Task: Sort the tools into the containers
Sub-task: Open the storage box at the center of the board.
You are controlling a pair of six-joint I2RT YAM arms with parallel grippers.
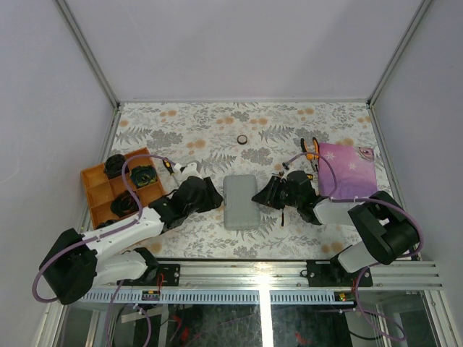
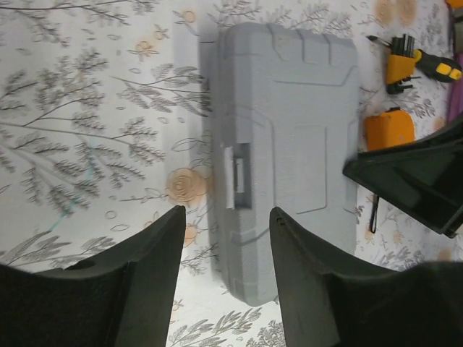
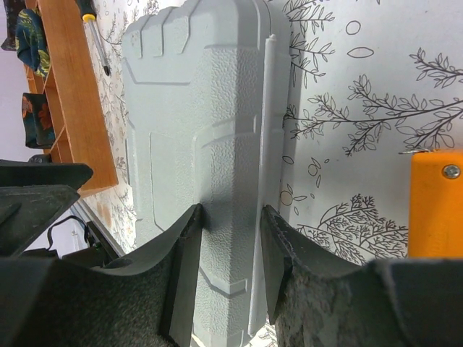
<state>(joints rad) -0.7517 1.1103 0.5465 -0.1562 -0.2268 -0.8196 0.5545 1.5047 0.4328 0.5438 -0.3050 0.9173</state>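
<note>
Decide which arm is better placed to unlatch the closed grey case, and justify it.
Probably left. Its open end effector faces the latch on the grey case; the right end effector grips the opposite edge, seemingly steadying it.

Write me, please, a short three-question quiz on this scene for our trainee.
1. True or false: the grey tool case lies open.
2. Whose fingers straddle the case's long edge? A) the left arm's B) the right arm's C) neither's
3. Fill in: the orange compartment tray sits on the robot's ___ side.

Key: 1 false, it is closed. 2 B, the right fingers. 3 left.
</note>
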